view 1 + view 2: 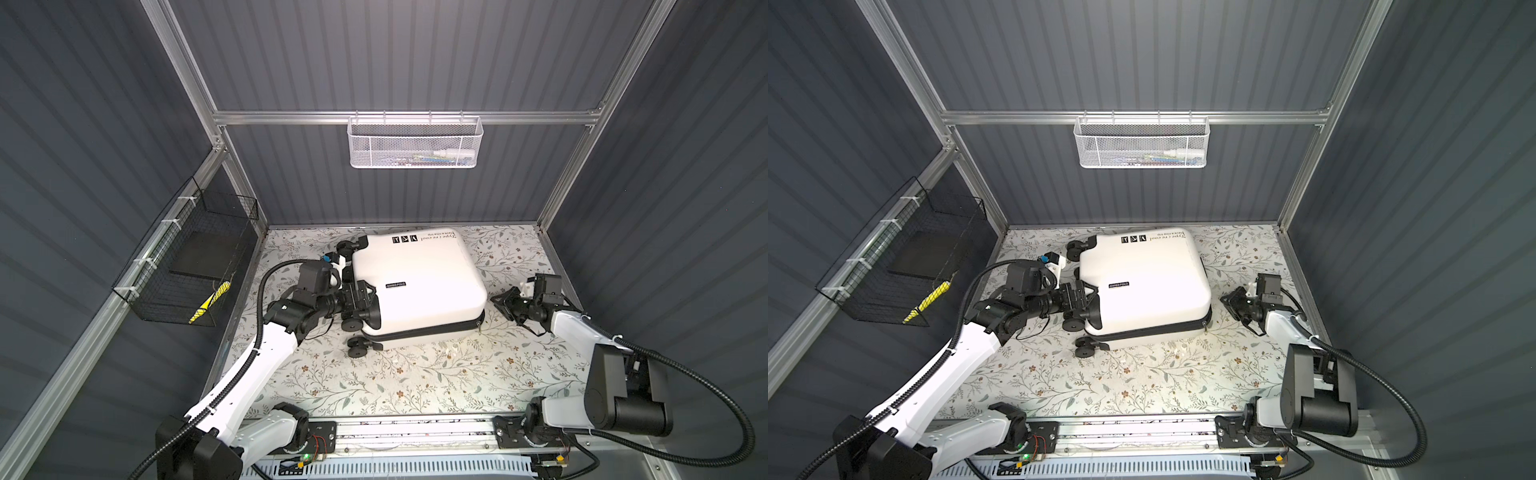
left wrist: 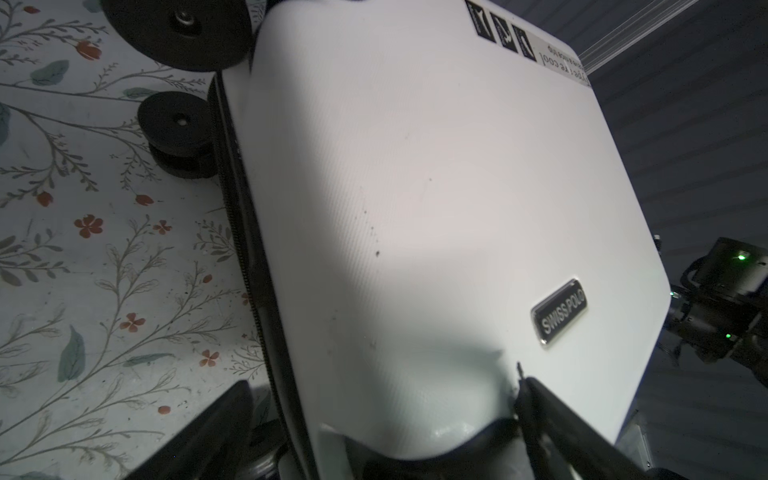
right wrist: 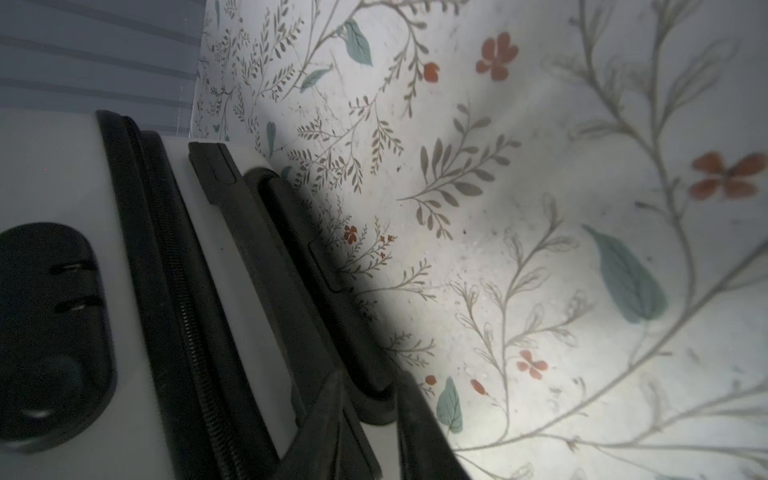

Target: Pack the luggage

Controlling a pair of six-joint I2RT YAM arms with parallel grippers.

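- Nearest the lens in both top views, a metal rail (image 1: 415, 430) is seen with both arm bases fixed to it, and a floral-printed table (image 1: 415, 382) is spread beyond it.
- The luggage (image 1: 415, 282) (image 1: 1142, 282) is laid flat toward the back of the table, its two shells together, its black wheels (image 1: 357, 349) turned to the left of the view and its printed text toward the back wall.
- The left gripper (image 1: 365, 300) (image 1: 1086, 299) is placed at the wheel end with its jaws spread wide. The right gripper (image 1: 500, 300) (image 1: 1231, 300) is held low, just beside the opposite end.
- A white mesh basket (image 1: 415, 141) is hung on the back wall, and a black wire basket (image 1: 187, 270) holding a yellow object (image 1: 210, 301) on the left wall.
- In the left wrist view, the luggage (image 2: 415, 187) fills the frame, and a dark badge (image 2: 559, 311) and the zipper (image 2: 245, 232) are shown. The left gripper (image 2: 382, 386) is seen with its fingers far apart, one on each side of the shell's near end.
- In the right wrist view, the luggage (image 3: 37, 174) is seen end-on with its black handle (image 3: 291, 270). The fingers of the right gripper (image 3: 372, 378) are drawn close, with a narrow gap at the handle's end. Whether the handle is clamped cannot be told.
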